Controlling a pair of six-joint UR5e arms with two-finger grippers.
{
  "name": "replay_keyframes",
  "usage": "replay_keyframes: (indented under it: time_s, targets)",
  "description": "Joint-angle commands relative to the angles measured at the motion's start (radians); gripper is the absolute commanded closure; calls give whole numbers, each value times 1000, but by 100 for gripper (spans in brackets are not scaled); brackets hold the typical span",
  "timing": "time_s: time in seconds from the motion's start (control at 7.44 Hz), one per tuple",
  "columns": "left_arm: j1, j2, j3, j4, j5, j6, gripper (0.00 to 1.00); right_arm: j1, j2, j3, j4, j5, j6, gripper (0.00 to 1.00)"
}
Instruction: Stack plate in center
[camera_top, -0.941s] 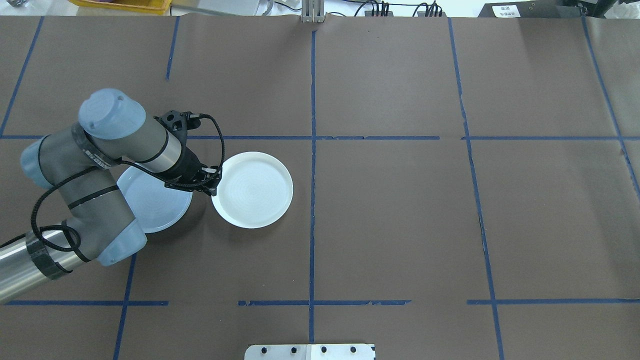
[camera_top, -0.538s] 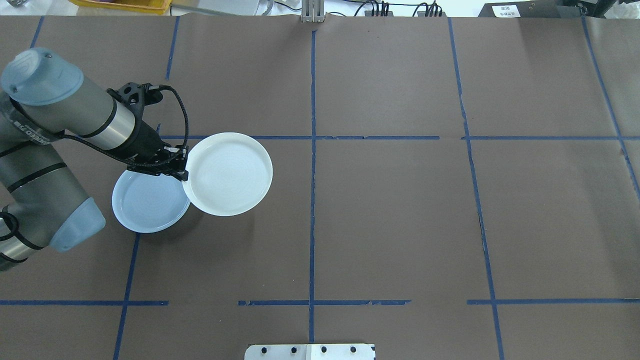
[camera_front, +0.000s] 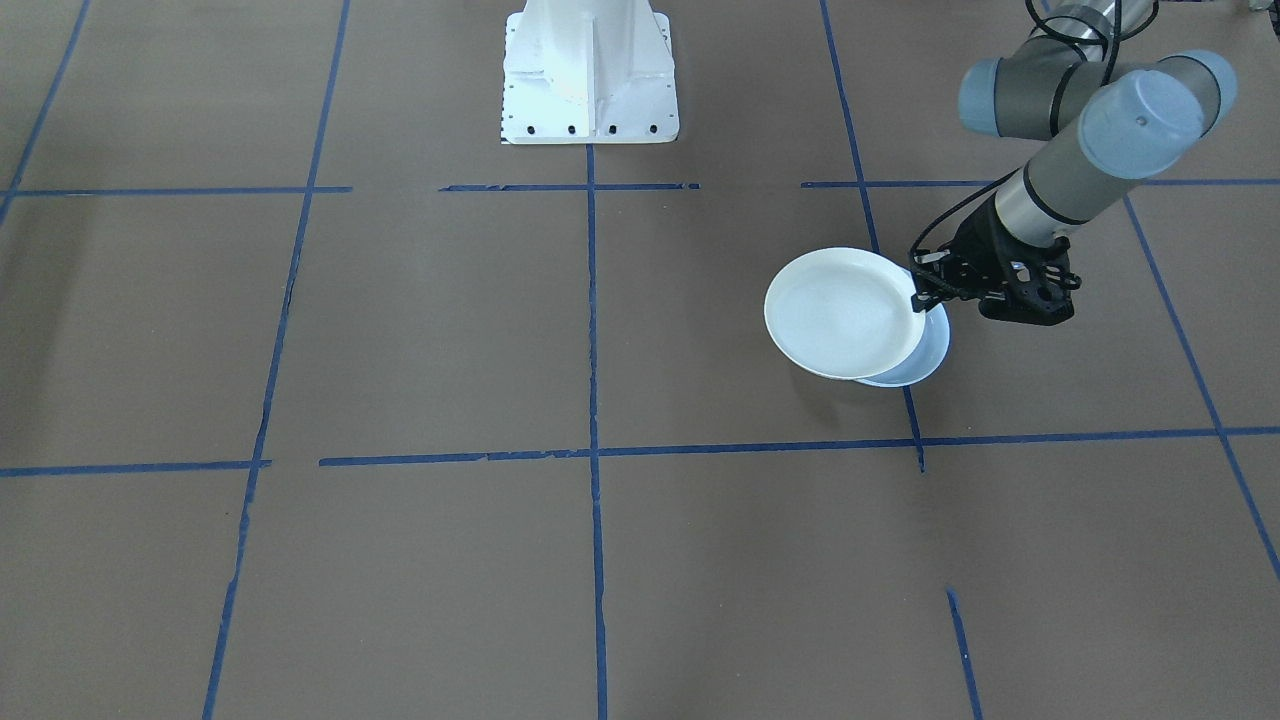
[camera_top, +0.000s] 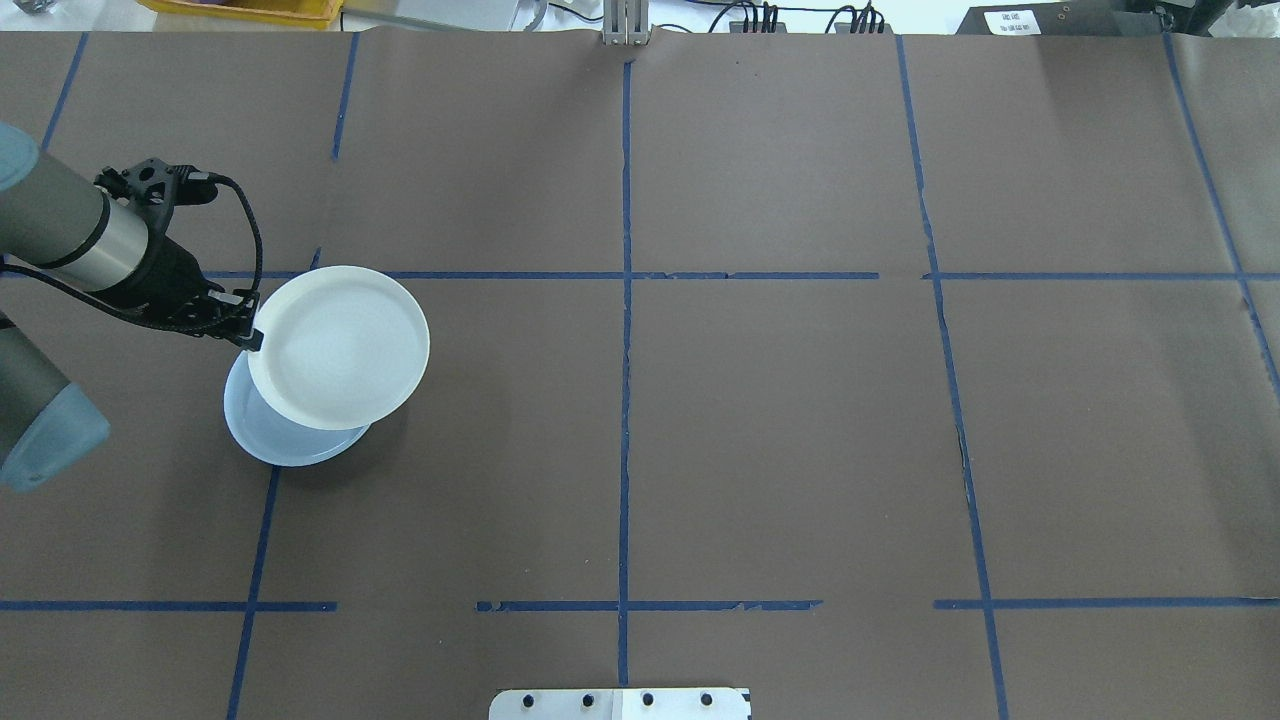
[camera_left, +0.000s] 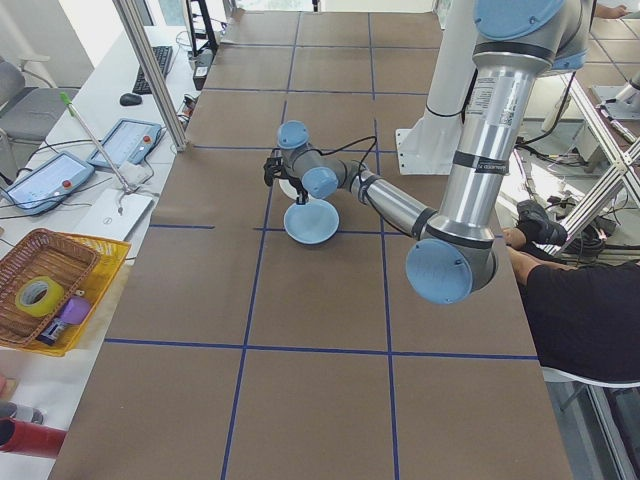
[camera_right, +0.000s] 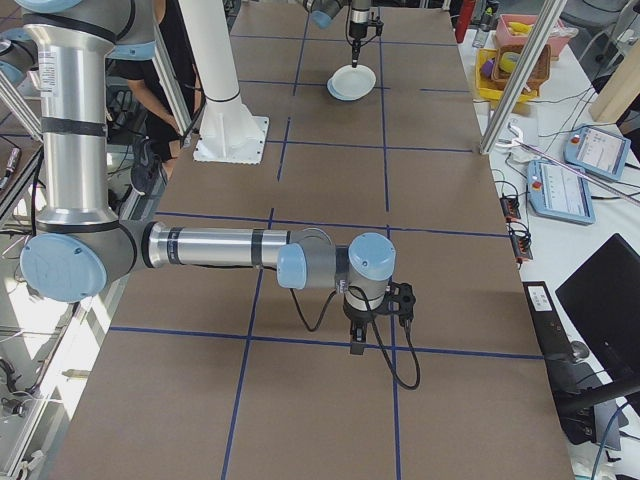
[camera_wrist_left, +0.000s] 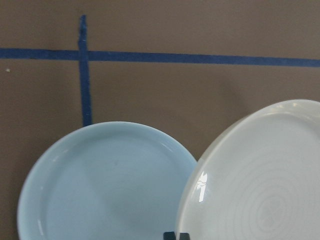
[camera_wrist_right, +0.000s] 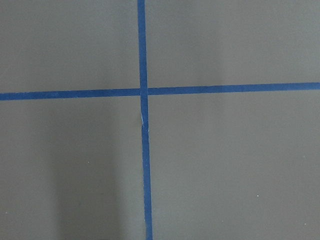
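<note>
Overhead exterior: the left gripper (camera_top: 248, 337) had its fingers clamped on the rim of the white ringed plate (camera_top: 340, 346), which had shifted from beside the pale blue plate (camera_top: 290, 440) to overlapping most of it.

Front-facing: the white plate (camera_front: 843, 312) hung tilted above the blue plate (camera_front: 915, 368), clear of the counter (camera_front: 450, 330).

Left wrist: the blue plate's (camera_wrist_left: 107, 185) smooth face showed, the ringed plate (camera_wrist_left: 260, 180) beside it.

Exterior right: the right gripper (camera_right: 358, 340) hung well apart from the blue plate; whether its fingers were open could not be told.
</note>
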Motion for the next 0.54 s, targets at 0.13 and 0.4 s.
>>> replay_keyframes:
  time_s: [0.13, 0.4]
  targets:
    - [-26, 17, 51, -20, -1, 51, 100, 0, 0, -1, 0, 1, 0, 0]
    - [-26, 35, 49, -23, -29, 54, 100, 0, 0, -1, 0, 1, 0, 0]
